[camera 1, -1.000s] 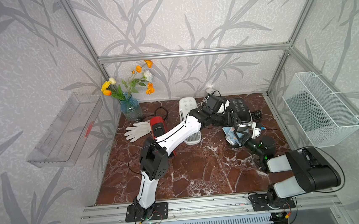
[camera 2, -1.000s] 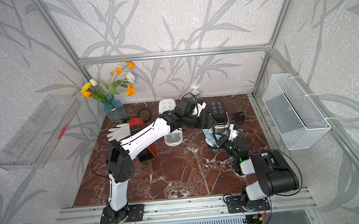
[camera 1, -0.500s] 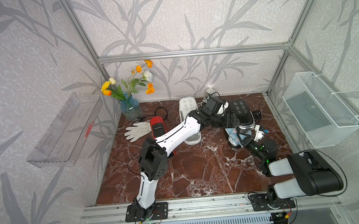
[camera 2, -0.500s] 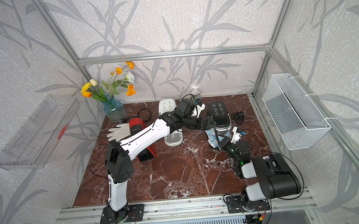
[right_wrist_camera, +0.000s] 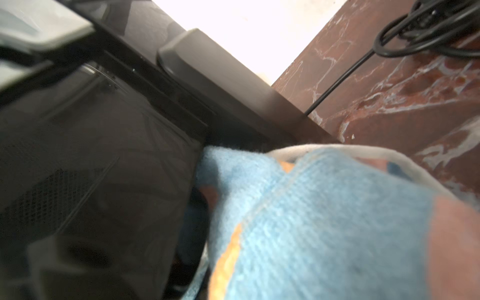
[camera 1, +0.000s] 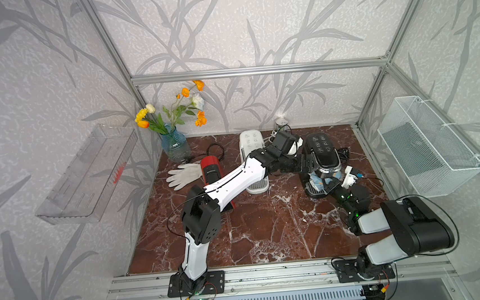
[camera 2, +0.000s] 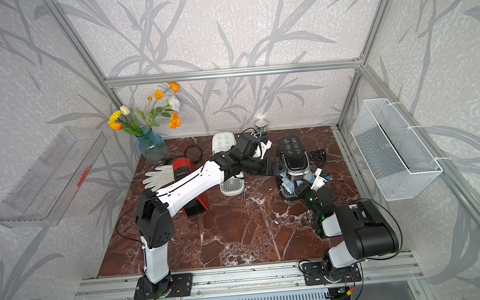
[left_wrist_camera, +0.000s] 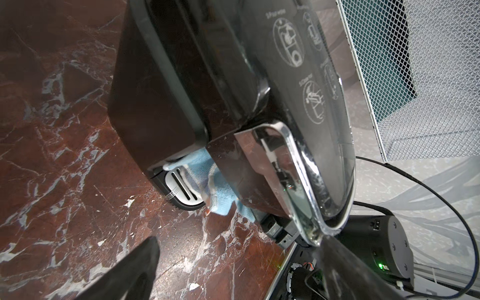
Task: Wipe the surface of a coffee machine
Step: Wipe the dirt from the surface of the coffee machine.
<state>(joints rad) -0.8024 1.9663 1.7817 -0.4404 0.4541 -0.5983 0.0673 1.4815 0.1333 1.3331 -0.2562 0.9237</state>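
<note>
The black coffee machine (camera 1: 322,148) (camera 2: 293,149) stands at the back right of the marble top. My left gripper (camera 1: 307,163) (camera 2: 276,167) is open beside the machine's left flank. In the left wrist view the gripper (left_wrist_camera: 239,244) has marble between its fingers, and the chrome front (left_wrist_camera: 298,166) reaches one fingertip. My right gripper (camera 1: 331,186) (camera 2: 302,188) is shut on a light blue cloth (camera 1: 320,179) (left_wrist_camera: 220,192). The cloth is pressed under the machine's head, over the drip tray (left_wrist_camera: 181,189). In the right wrist view the cloth (right_wrist_camera: 324,220) hides the fingers and lies against the dark body (right_wrist_camera: 91,168).
A white coffee machine (camera 1: 252,155) and a red one (camera 1: 211,170) stand left of the black one. White gloves (camera 1: 183,175) and a flower vase (camera 1: 175,147) lie further left. Loose cables (camera 1: 343,154) sit to the right of the black machine. A wire basket (camera 1: 429,147) hangs on the right wall.
My right gripper has shifted the cloth slightly right, further in under the machine's head. The left arm has stayed beside the machine.
</note>
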